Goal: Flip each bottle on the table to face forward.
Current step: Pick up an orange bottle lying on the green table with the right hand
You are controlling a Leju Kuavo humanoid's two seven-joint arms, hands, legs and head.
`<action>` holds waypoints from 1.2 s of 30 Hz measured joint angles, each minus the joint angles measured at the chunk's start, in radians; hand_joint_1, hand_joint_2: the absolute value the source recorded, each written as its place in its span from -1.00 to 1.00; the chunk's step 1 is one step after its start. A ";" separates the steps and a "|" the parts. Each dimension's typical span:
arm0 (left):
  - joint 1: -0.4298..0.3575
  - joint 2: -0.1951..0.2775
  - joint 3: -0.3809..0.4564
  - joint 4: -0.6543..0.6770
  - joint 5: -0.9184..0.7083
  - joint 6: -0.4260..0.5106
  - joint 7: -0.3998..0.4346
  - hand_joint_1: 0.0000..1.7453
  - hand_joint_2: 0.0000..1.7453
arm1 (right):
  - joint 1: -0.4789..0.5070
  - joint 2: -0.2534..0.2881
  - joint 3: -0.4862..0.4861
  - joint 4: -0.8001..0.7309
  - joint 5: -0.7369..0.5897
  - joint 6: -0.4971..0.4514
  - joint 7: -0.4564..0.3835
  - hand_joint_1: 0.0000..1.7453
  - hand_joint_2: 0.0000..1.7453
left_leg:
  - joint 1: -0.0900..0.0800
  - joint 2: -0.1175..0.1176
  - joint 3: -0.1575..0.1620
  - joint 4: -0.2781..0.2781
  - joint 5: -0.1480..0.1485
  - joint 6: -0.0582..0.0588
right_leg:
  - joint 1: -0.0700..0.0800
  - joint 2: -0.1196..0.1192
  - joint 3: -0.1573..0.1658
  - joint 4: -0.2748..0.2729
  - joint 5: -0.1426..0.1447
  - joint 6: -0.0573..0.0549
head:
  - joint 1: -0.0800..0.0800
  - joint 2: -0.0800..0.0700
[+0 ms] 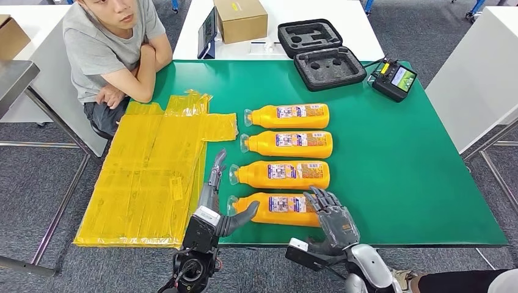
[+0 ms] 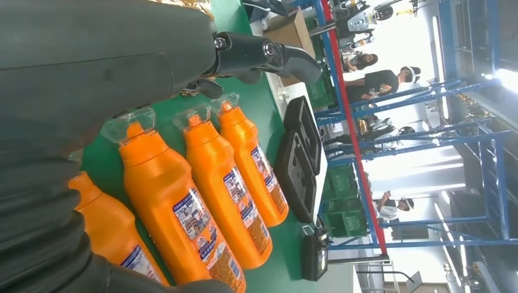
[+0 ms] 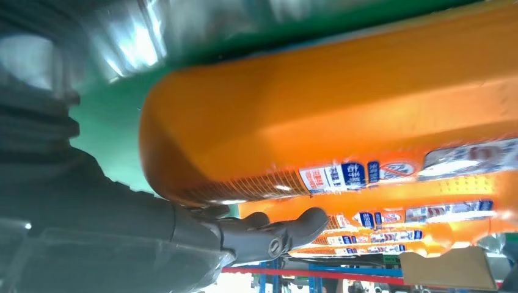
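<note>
Four orange bottles lie in a row on the green table (image 1: 397, 171), clear caps to the left and labels up. The nearest bottle (image 1: 281, 209) (image 2: 110, 232) (image 3: 342, 122) lies between my hands. My left hand (image 1: 215, 194) (image 2: 122, 61) is at its cap end, fingers stretched out high above the table and thumb (image 1: 244, 215) over the neck. My right hand (image 1: 333, 213) (image 3: 122, 238) has spread fingers (image 1: 322, 198) resting on its base end. Beyond it lie the second bottle (image 1: 284, 174) (image 2: 171, 201), the third bottle (image 1: 293, 144) (image 2: 226, 189) and the fourth bottle (image 1: 293, 116) (image 2: 250, 159).
Crumpled yellow plastic sheets (image 1: 153, 177) cover the table's left end. A person (image 1: 116, 49) sits at the far left corner with arms folded. A black foam case (image 1: 321, 55), a controller (image 1: 394, 78) and a cardboard box (image 1: 241, 18) stand at the back.
</note>
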 joint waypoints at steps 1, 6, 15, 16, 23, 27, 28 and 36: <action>0.000 0.000 0.000 0.000 0.001 0.000 0.000 -1.00 1.00 | -0.003 -0.005 0.004 0.004 0.002 0.000 0.002 -1.00 1.00 | 0.000 0.000 0.000 0.000 0.000 0.000 | 0.000 0.000 0.000 0.000 0.000 0.000 | 0.000 0.000; 0.000 0.000 0.000 0.000 0.002 -0.002 0.000 -1.00 1.00 | -0.012 -0.021 0.019 0.017 0.003 -0.005 0.006 -1.00 1.00 | 0.000 0.000 0.000 0.000 0.000 0.000 | 0.000 0.000 0.000 0.000 0.000 0.000 | 0.000 0.000; -0.002 0.000 0.000 -0.011 0.006 -0.006 0.000 -1.00 1.00 | -0.032 -0.053 0.046 0.031 -0.006 -0.008 0.012 -1.00 1.00 | 0.000 0.000 0.001 0.000 0.000 0.000 | 0.000 0.000 0.000 0.000 0.000 0.000 | 0.000 0.000; -0.003 0.000 0.000 -0.012 0.006 -0.008 0.000 -1.00 1.00 | -0.037 -0.059 0.049 0.035 -0.009 -0.008 0.013 -1.00 1.00 | 0.000 0.000 0.001 0.000 0.000 0.000 | 0.000 0.000 0.000 0.000 0.000 0.000 | 0.000 0.000; -0.008 -0.001 -0.003 -0.019 0.004 -0.021 0.000 -1.00 1.00 | -0.061 -0.090 0.076 0.050 -0.009 -0.009 0.026 -1.00 1.00 | 0.000 0.000 0.001 0.000 0.000 0.000 | 0.000 0.000 0.001 0.000 0.000 0.000 | 0.000 0.000; -0.014 -0.004 -0.009 -0.019 0.003 -0.024 0.000 -1.00 1.00 | -0.072 -0.103 0.083 0.063 -0.065 0.022 0.027 -0.44 1.00 | 0.000 0.000 0.001 0.000 0.000 0.000 | 0.000 0.000 0.001 0.000 0.000 0.000 | 0.000 0.000; -0.016 -0.004 -0.010 -0.019 0.004 -0.025 0.000 -1.00 1.00 | -0.080 -0.108 0.084 0.075 -0.084 0.029 0.023 -0.02 1.00 | 0.000 0.000 0.001 0.000 0.000 0.000 | 0.000 0.000 0.001 0.000 0.000 0.000 | 0.000 0.000; -0.031 -0.008 -0.013 -0.019 0.010 -0.029 0.000 -1.00 1.00 | -0.152 -0.131 0.084 0.205 -0.173 0.044 -0.017 0.60 1.00 | 0.000 0.001 0.005 0.000 0.000 0.001 | 0.000 0.001 0.004 -0.001 0.001 0.000 | 0.000 0.000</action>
